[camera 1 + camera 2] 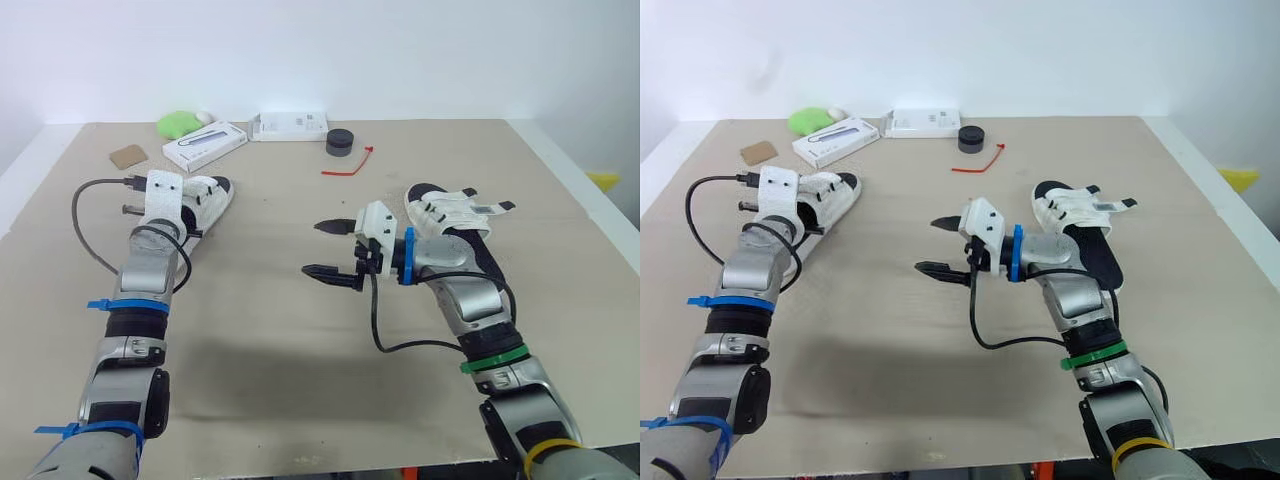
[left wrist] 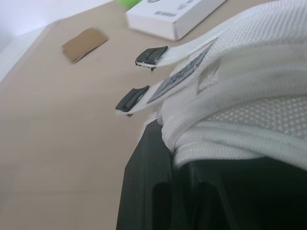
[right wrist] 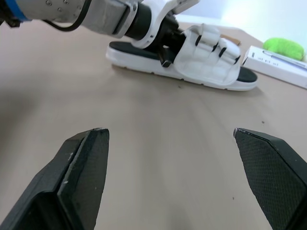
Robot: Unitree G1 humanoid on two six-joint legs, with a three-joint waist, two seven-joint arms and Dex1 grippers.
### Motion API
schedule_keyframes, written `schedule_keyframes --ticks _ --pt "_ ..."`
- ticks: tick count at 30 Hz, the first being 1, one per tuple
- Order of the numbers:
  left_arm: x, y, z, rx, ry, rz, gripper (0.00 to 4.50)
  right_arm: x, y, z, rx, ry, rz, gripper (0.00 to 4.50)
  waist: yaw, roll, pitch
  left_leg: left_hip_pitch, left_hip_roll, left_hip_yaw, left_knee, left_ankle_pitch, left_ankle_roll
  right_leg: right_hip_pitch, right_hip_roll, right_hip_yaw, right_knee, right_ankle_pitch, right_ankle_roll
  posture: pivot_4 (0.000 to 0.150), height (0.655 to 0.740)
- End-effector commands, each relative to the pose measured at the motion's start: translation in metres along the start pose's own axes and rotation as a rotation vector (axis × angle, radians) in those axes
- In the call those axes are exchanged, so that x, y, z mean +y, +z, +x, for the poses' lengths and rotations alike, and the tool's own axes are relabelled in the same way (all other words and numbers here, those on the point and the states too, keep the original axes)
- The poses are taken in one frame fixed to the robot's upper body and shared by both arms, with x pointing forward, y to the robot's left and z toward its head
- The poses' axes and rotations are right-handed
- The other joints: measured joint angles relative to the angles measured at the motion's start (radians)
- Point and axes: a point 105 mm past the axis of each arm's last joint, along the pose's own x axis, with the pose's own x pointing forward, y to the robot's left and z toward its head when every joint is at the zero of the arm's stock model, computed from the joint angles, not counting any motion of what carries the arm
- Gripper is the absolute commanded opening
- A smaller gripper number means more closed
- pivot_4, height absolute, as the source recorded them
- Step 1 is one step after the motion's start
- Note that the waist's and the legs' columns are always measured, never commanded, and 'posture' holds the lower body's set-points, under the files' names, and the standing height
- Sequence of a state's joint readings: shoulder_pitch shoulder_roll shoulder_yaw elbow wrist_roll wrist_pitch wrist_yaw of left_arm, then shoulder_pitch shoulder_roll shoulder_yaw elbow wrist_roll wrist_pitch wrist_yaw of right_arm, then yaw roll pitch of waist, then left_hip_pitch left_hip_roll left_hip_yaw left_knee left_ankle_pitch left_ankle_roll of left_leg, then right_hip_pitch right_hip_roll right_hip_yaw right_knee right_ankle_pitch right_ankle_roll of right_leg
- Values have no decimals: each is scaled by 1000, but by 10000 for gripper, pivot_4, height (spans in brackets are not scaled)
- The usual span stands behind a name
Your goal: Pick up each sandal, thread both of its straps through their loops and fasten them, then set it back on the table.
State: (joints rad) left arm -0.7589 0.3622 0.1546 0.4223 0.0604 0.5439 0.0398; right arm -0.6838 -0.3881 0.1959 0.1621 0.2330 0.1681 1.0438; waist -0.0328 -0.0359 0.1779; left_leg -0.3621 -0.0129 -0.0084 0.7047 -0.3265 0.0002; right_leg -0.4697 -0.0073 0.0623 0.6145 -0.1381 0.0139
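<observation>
The left sandal (image 1: pixel 207 197), white mesh upper on a black footbed, lies flat at the table's left. My left gripper (image 3: pixel 166 48) is right against the heel-side edge of its upper. In the left wrist view the mesh upper (image 2: pixel 240 96) lies over the gripper, and two black-tipped strap ends (image 2: pixel 144 76) stick out sideways. The right sandal (image 1: pixel 452 222) lies at the right with its white straps spread toward the table's right edge. My right gripper (image 1: pixel 316 249) hangs open over the table's middle, to the left of that sandal and holding nothing.
Along the back edge are a long white box (image 1: pixel 205 145), a green object (image 1: pixel 178 123), a second white box (image 1: pixel 290 125) and a black round object (image 1: pixel 340 142). A red tie (image 1: pixel 348 165) and a brown card (image 1: pixel 128 155) lie nearby.
</observation>
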Motion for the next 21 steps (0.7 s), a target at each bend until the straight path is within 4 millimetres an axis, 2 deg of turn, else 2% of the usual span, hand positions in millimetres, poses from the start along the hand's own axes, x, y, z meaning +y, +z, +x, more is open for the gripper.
schedule_keyframes --ticks 1,5,9,16,18,19,21 --pt "9 9 -8 -29 68 0 0 -7 18 -5 -77 -14 0 44729 0 0 0 0 0 0 0 0 -1 0 0 0 0 0 0 1500 7400" --pt "6 10 -14 -34 70 3 0 -9 27 -12 -143 -11 70 44729 1 0 0 0 0 -1 0 2 -2 0 0 0 1 1 -1 1500 7400" --pt "3 14 -19 -52 73 33 0 -12 38 -23 -208 2 217 44729 1 0 0 0 0 -2 0 2 -3 0 0 -1 1 2 -1 1500 7400" --pt "2 15 -27 -57 90 38 0 -13 32 -28 -162 -6 189 44729 1 0 0 0 0 -2 0 3 -3 0 0 -1 1 2 -1 1500 7400" --pt "2 17 -30 -61 81 44 8519 -12 30 -28 -151 -6 174 45000 1 0 0 0 0 -2 0 3 -3 0 0 -1 1 2 -1 1500 7400" --pt "3 18 -32 -66 71 47 11132 -12 29 -28 -143 -4 167 45000 1 0 0 0 0 -2 0 3 -3 0 0 -1 1 2 -1 1500 7400" --pt "6 20 -37 -75 59 54 21419 -11 27 -28 -133 -1 160 45000 1 0 0 0 0 -1 0 3 -3 0 0 -1 1 2 -1 1500 7400"
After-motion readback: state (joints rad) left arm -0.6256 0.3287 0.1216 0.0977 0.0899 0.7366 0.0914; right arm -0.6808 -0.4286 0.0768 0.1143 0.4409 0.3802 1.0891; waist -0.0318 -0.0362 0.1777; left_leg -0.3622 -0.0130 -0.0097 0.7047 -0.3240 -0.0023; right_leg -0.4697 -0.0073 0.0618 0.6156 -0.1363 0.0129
